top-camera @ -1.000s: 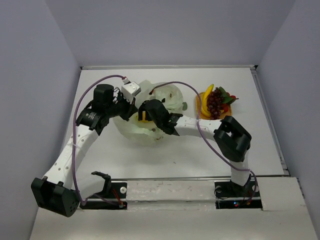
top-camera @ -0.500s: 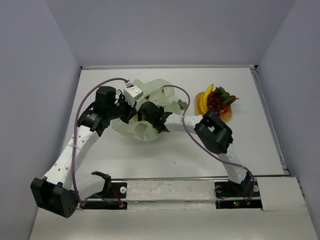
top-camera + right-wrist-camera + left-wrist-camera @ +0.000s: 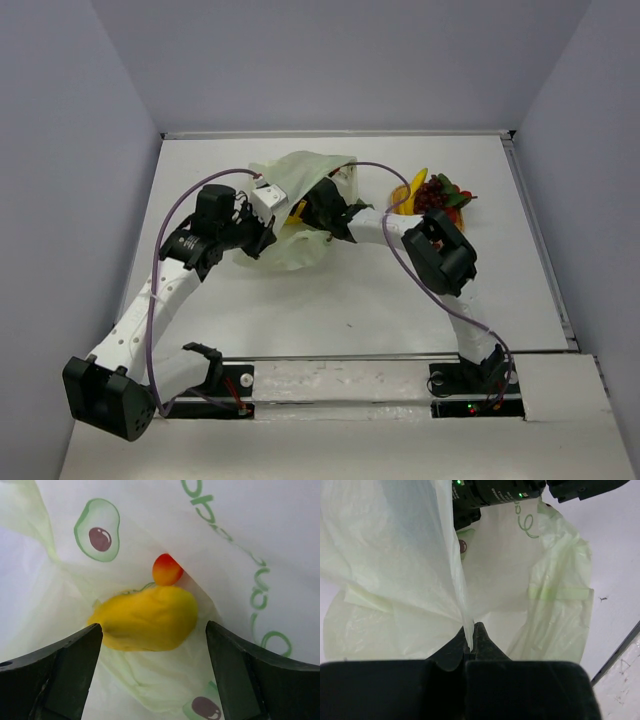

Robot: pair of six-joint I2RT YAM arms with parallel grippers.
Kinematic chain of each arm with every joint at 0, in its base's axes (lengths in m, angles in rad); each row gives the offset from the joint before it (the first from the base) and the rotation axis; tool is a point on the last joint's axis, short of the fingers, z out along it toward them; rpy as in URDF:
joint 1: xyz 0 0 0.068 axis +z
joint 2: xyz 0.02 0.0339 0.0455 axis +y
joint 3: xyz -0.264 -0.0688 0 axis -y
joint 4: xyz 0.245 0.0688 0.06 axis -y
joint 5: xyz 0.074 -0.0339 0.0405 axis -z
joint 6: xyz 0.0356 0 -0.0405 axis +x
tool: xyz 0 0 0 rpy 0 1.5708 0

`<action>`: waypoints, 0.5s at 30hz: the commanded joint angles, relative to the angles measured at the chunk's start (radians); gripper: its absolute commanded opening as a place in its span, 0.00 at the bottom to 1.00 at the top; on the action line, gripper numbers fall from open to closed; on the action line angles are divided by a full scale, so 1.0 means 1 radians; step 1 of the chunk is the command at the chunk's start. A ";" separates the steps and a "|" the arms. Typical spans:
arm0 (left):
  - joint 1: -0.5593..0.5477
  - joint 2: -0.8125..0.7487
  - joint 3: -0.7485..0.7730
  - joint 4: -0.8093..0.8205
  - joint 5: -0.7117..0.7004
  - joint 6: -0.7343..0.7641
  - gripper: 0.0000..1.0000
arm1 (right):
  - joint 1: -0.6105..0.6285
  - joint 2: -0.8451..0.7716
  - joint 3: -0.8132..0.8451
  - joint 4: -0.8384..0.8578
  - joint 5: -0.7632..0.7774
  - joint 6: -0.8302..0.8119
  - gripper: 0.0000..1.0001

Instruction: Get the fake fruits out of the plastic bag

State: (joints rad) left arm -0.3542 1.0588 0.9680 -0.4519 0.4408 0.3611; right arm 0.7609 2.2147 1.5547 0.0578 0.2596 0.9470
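Left hand (image 3: 471, 639) on crinkly bag (image 3: 395, 555)

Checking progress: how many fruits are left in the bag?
2 visible: a yellow oblong piece lying in the plastic bag, and a small red-orange piece just beyond it. Folds may hide more.

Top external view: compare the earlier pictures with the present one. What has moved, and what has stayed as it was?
The plastic bag has bunched up and shifted towards the far edge. The right gripper moved the same way and is open, facing a yellow fruit inside it. The left gripper stays shut on the bag's film. The fruit pile on the right has not moved.
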 commanded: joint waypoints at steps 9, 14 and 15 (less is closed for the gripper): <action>-0.019 -0.026 0.017 0.045 0.041 -0.030 0.00 | -0.009 0.120 0.216 -0.108 -0.054 0.139 0.89; -0.019 -0.025 0.023 0.051 0.015 -0.025 0.00 | -0.009 0.070 0.124 -0.133 -0.088 0.070 0.90; -0.019 -0.025 0.023 0.056 0.012 -0.024 0.00 | -0.009 0.059 0.095 -0.131 -0.097 0.062 0.90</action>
State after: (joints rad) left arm -0.3676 1.0554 0.9634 -0.4332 0.4591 0.3389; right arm 0.7521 2.3131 1.7180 -0.0154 0.1902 1.0554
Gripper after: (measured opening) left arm 0.037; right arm 0.900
